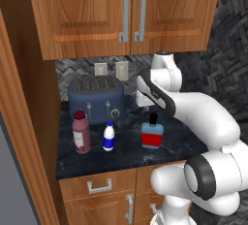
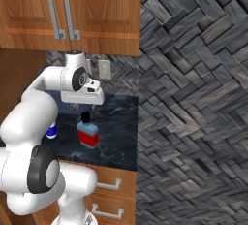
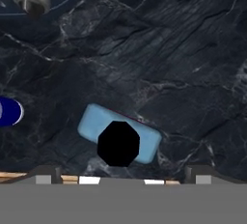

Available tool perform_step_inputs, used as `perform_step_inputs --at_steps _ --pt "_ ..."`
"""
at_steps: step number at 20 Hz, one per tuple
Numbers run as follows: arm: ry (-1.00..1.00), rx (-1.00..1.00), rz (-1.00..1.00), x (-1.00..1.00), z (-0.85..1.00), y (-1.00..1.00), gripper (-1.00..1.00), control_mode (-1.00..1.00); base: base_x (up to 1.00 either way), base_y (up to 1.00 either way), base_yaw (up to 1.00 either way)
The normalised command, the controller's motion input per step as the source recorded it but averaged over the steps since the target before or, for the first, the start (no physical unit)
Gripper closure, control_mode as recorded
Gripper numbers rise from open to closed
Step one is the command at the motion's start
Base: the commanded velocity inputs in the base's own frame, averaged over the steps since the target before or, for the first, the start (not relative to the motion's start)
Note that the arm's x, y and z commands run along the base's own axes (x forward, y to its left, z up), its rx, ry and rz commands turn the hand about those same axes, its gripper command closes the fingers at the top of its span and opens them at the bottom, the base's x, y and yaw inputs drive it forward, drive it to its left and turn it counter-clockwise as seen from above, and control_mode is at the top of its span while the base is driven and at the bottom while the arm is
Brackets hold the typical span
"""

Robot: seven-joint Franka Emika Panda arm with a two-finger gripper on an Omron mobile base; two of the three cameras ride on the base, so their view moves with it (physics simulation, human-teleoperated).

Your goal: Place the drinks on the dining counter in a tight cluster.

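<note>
Three drinks stand in a row on a small dark counter [image 1: 179,139]: a tall maroon bottle [image 1: 81,132] with a red cap at the left, a small white-and-blue bottle [image 1: 109,136] in the middle, and a squat blue-and-red bottle [image 1: 152,134] with a black cap at the right. My gripper [image 3: 123,172] hangs open above the counter, just behind and over the squat bottle [image 3: 91,121], which the hand view shows from the top. Its fingertips stand wide apart with nothing between them. The small bottle [image 3: 8,112] shows at the left edge. The dining counter is out of view.
A blue toaster [image 1: 95,98] stands against the back wall behind the bottles. Wooden wall cabinets [image 1: 126,10] hang above, and a tall wood panel [image 1: 24,122] bounds the counter on the left. A dark tiled wall [image 2: 193,98] closes the right side.
</note>
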Motion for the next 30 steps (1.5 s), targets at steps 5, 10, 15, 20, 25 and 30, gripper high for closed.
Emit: perform_step_inputs --at_steps 5,10,15,20,25,30 --pt "0.01 0.00 0.00 0.03 -0.22 0.00 -1.00 -1.00 0.00 0.00 0.00" --pt "0.00 0.00 0.00 0.03 -0.20 0.00 -1.00 -1.00 0.00 0.00 0.00" --pt "0.00 0.00 0.00 0.04 -0.23 0.00 -1.00 -1.00 0.00 0.00 0.00" --pt "0.00 0.00 0.00 0.01 -0.22 0.02 -1.00 -1.00 0.00 0.00 0.00" --pt "0.00 0.00 0.00 0.00 -0.22 0.00 -1.00 -1.00 0.00 0.00 0.00" --pt "0.01 0.00 0.00 0.00 -0.12 0.00 -1.00 -1.00 0.00 0.00 0.00"
